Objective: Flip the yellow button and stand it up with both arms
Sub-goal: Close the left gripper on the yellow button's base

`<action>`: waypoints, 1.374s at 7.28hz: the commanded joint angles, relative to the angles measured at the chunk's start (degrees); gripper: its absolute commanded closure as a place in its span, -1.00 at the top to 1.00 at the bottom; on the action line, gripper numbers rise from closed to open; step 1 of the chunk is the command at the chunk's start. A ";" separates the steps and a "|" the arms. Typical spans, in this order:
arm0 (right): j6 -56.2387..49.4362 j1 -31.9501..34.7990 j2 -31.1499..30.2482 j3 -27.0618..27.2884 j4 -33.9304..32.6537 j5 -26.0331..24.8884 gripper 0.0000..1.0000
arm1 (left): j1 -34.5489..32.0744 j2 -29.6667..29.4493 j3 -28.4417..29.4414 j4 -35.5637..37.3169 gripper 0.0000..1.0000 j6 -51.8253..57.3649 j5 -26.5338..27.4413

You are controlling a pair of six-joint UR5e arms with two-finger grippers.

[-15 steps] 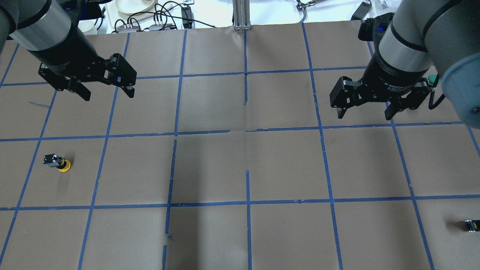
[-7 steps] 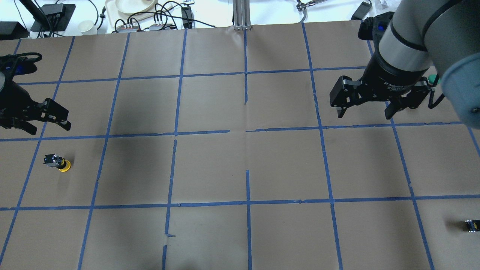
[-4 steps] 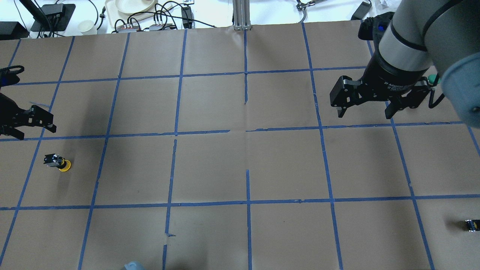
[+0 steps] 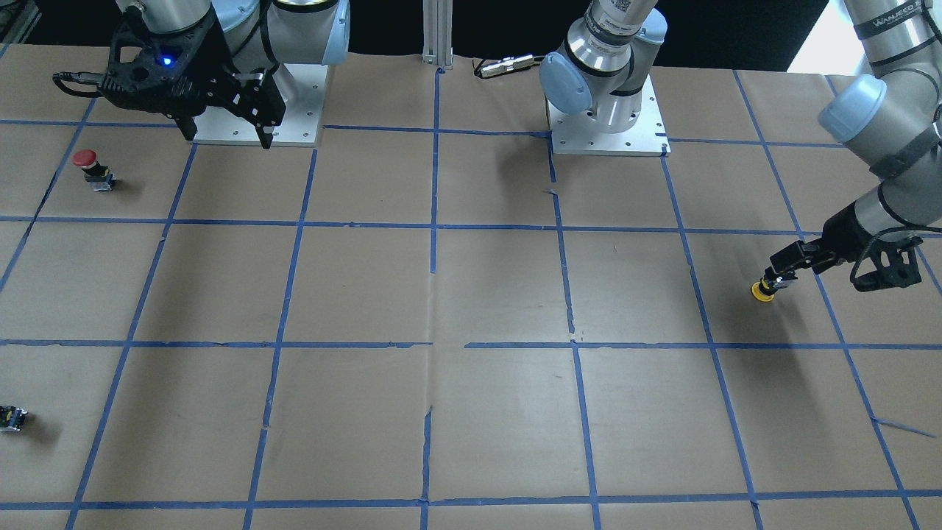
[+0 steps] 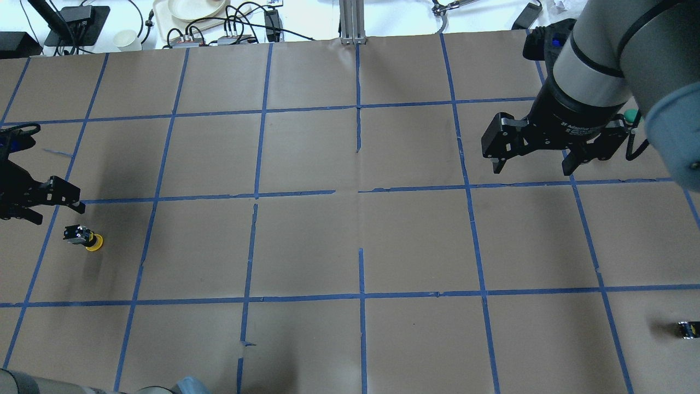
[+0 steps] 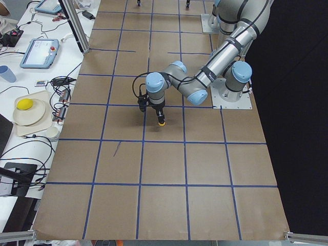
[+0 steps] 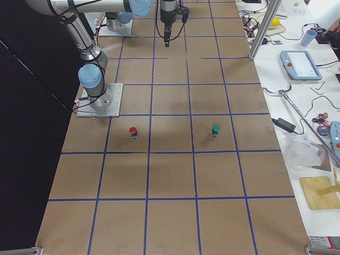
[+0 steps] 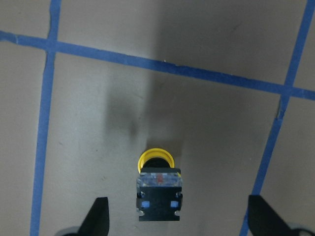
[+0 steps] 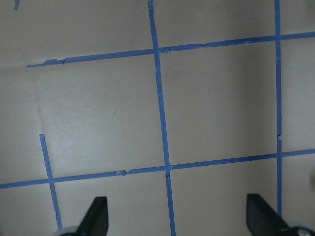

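The yellow button (image 5: 87,238) sits on the brown paper at the table's left side, its yellow cap on the paper and its black-and-grey body uppermost. It also shows in the front view (image 4: 763,289) and the left wrist view (image 8: 157,189). My left gripper (image 5: 57,212) is open and hovers just above and behind the button. In the left wrist view its fingers (image 8: 98,219) straddle the body without touching it. My right gripper (image 5: 533,164) is open and empty, held high over the far right of the table.
A red-capped button (image 4: 87,163) stands near the right arm's base. A green-capped button (image 5: 631,115) peeks out behind the right wrist. The red-capped button's small dark body shows at the near right edge. Cables and dishes (image 5: 191,16) lie beyond the far edge.
My left arm has swung from the far left-centre to the left edge and come down towards the yellow button, gripper still open. The button and the right arm have not moved.
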 commanded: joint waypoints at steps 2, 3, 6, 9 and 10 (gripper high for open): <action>0.00 0.00 -0.35 0.38 -0.09 0.10 1.00 | 0.19 -1.30 -4.25 7.51 0.98 0.54 0.35; 0.00 0.00 -0.44 0.38 0.43 0.10 1.00 | 0.19 -1.31 -4.52 7.53 0.97 0.71 0.79; 0.00 0.00 -0.17 0.29 -0.27 0.72 1.00 | 0.37 -1.22 -4.52 7.44 0.16 0.89 3.69; 0.00 0.00 -0.35 0.29 -0.18 0.28 1.00 | -0.33 0.18 -4.35 7.53 -0.35 2.65 2.47; 0.00 0.00 -0.17 0.29 -0.27 0.37 1.00 | -0.60 1.14 -3.82 6.83 -0.37 4.04 1.24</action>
